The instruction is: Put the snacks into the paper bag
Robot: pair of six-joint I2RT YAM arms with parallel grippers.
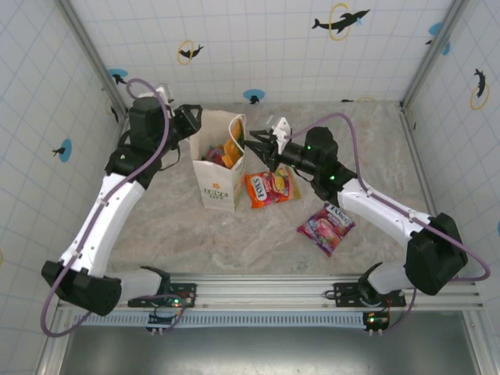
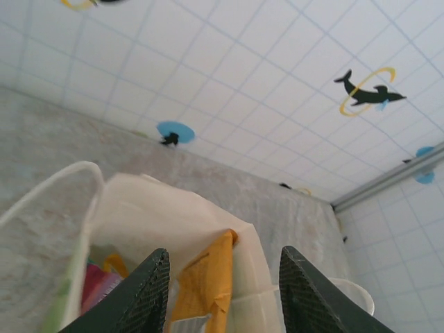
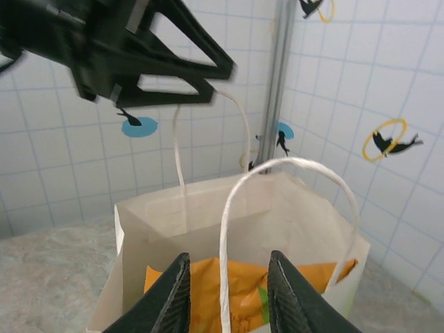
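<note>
Marbled worktop (image 1: 195,234) holds the orange packet (image 1: 272,187) just near of the right gripper (image 1: 256,142), nearer arm, spread beside the paper bag (image 1: 219,186); left gripper (image 1: 194,117) spread too.

On the table just right of the white paper bag (image 1: 221,176), the orange-red packet (image 1: 271,187) carries white capitals near its left end that read "FOX'S"; the finer print under them is too small to make out. The magenta packet (image 1: 326,226), nearer and further right, has white lettering that cannot be read. The bag's near face bears a small orange-gold logo (image 1: 216,191) with a few lines of lettering, illegible. The far wall's dolphin-and-ring decal (image 1: 340,19) and blue discs (image 1: 254,95) are pictures, without words or numbers.
</note>
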